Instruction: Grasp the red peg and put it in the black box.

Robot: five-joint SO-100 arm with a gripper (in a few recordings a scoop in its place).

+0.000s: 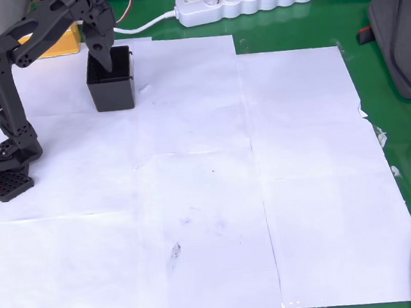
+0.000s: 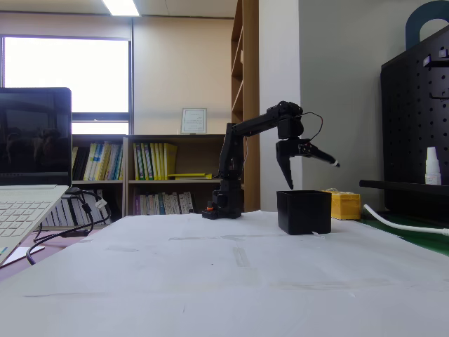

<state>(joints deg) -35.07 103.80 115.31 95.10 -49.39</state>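
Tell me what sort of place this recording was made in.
Probably an office or lab: bookshelves full of books line the back wall under a window, a laptop sits open beside the paper-covered table, and a pegboard stands at the right.

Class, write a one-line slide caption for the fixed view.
Black arm poised with its open end effector just above the black box on the white paper-covered table.

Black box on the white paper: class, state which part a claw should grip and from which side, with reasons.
Grip one upright wall at the rim, coming straight down from above, one finger inside and one outside. The black box stands upright with its top open, and its body looks rather wide to span. The claw hangs open above it.
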